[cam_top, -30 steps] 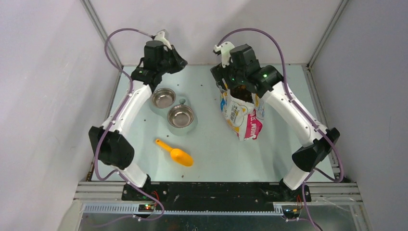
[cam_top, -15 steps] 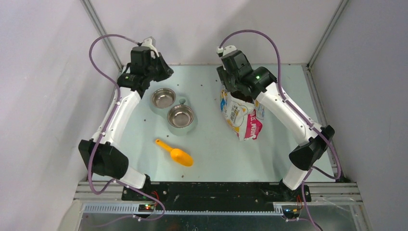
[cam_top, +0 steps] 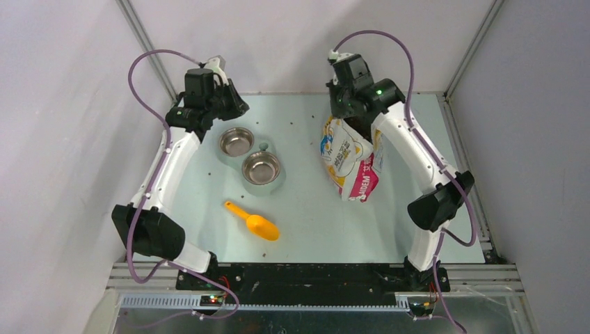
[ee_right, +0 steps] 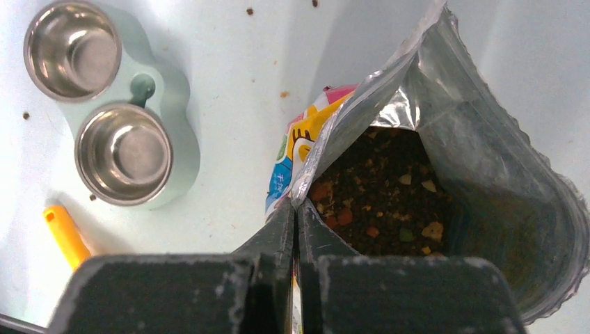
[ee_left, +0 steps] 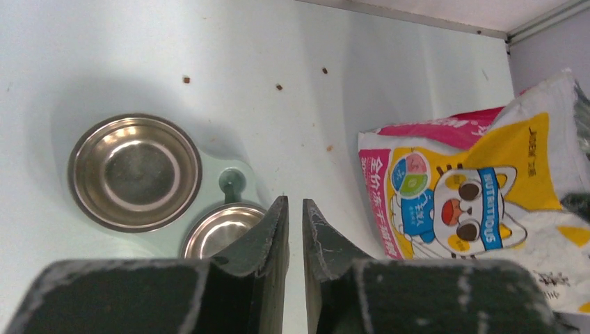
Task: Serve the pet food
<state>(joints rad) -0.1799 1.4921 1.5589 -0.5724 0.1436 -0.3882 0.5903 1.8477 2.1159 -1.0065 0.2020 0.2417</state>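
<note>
**Right gripper clamped on the bag mouth, pet food inside the bag**

The pale green flat table [cam_top: 306,209] carried all the items. The right arm had swung toward the far edge since a second before. Its right gripper [ee_right: 295,212], which stood wide at that time, had closed fully on the left lip of the bag's open mouth. The left arm had drawn back to the left over the same second and barely moved in the last half. Its left gripper [ee_left: 295,209] hung above the bowls with only a narrow gap between its fingers and nothing between them.

The white-and-yellow, cartoon-cat printed foil bag [cam_top: 348,163] had shifted, and its top sat farther right and nearer the back wall than before. The pale green plastic feeder base [ee_right: 182,149] and its two shiny round steel bowls [cam_top: 236,141] [cam_top: 261,168] had not moved. The orange plastic scoop [cam_top: 254,221] also lay where it had been, near the front edge and apart from the bowls. The pet food [ee_right: 376,188], brown kibble with reddish and pale bits, lay inside the bag. A few stray kibble pieces [ee_left: 186,79] dotted the table beyond the bowls.
</note>
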